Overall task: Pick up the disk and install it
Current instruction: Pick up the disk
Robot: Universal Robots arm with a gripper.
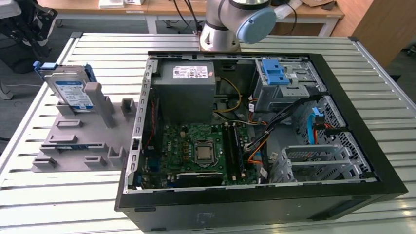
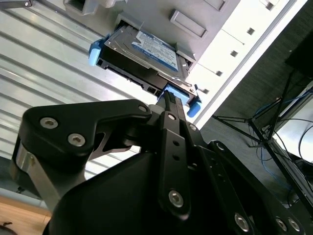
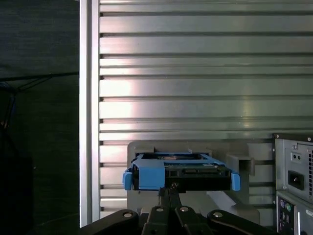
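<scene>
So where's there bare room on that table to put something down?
Bare slats of the table lie between the grey holder and the near edge, and beyond the computer case at the exterior view's right. Inside the case is crowded.

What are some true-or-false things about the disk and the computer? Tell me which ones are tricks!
1. The disk stands in the grey holder, outside the computer case. True.
2. The computer case is closed up. False: its side is open, and the green circuit board shows inside.
3. The end effector is carrying the disk. False: the disk stands in the holder with nothing gripping it.
4. The disk has a blue frame along its edges. True.
</scene>
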